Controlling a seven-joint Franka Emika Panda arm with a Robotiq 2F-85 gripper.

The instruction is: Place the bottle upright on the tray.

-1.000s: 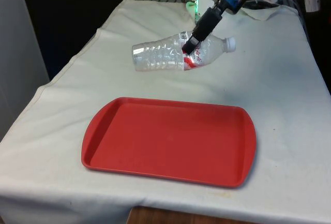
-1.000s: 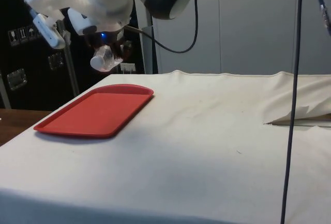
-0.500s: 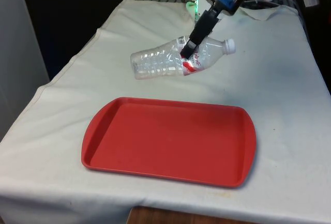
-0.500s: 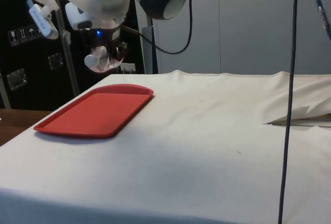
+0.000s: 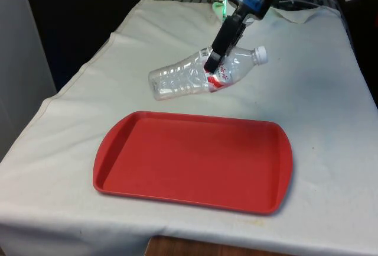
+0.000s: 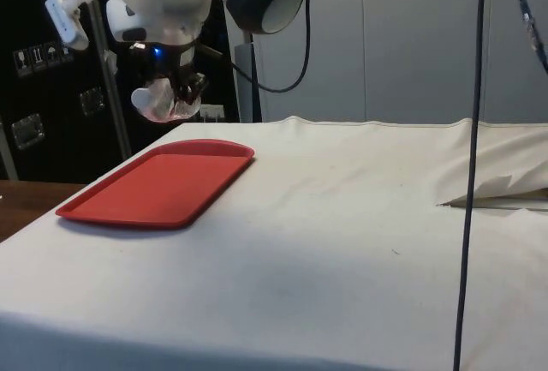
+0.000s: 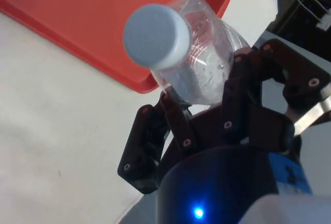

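While clenched on the bottle (image 5: 198, 73) near its red label, the gripper (image 5: 214, 65) holds it tilted above the white cloth (image 5: 319, 96), cap (image 5: 260, 54) higher and toward the front view's right, beyond the red tray (image 5: 193, 160).

The white arm reaches in from the far end of the worktop, its wrist angled down and toward the front view's left. The black claw (image 5: 214, 67) hangs in the air, fingers (image 7: 176, 123) clamped on the upper body of the bottle (image 5: 195, 73), just below its neck.
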